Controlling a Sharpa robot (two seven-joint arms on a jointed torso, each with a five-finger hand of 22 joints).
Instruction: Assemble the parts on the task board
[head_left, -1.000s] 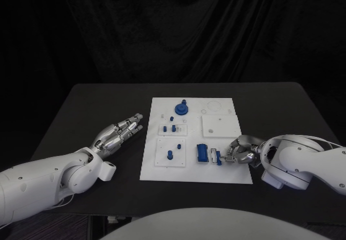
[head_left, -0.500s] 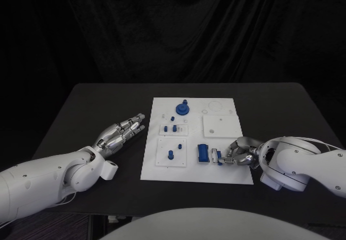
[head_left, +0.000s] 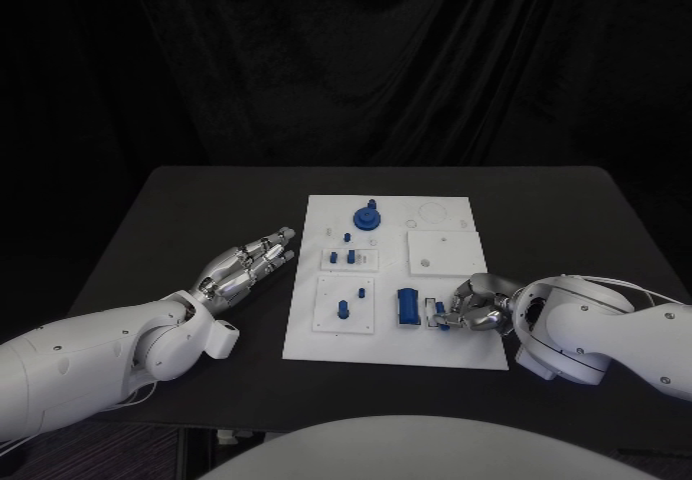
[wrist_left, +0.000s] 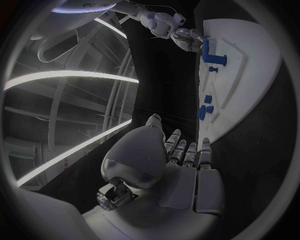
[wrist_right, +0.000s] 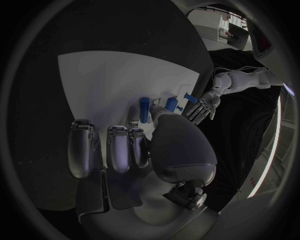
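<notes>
The white task board (head_left: 454, 345) lies mid-table. On it are a round blue part (head_left: 366, 217), small blue pegs (head_left: 346, 258), a pegged blue piece (head_left: 342, 308) and a long blue block (head_left: 408, 306). My right hand (head_left: 480, 306) is held above the board's near right side with its fingers curled in. Thumb and a finger pinch a small blue part (head_left: 438, 316) just right of the block. In the right wrist view this small part (wrist_right: 170, 104) sits at the thumb tip beside the block (wrist_right: 144, 109). My left hand (head_left: 248, 263) is held above the table left of the board, fingers apart, holding nothing.
One raised white plate and ring outlines (head_left: 430, 212) take up the board's far right half. The black table (head_left: 188, 210) stretches round the board, with dark curtain behind it. The left wrist view shows the board's edge (wrist_left: 250, 75) ahead of the left fingers.
The right arm has sunk a little toward the table while its hand stays at the small blue part. The left hand has moved slightly toward the board.
</notes>
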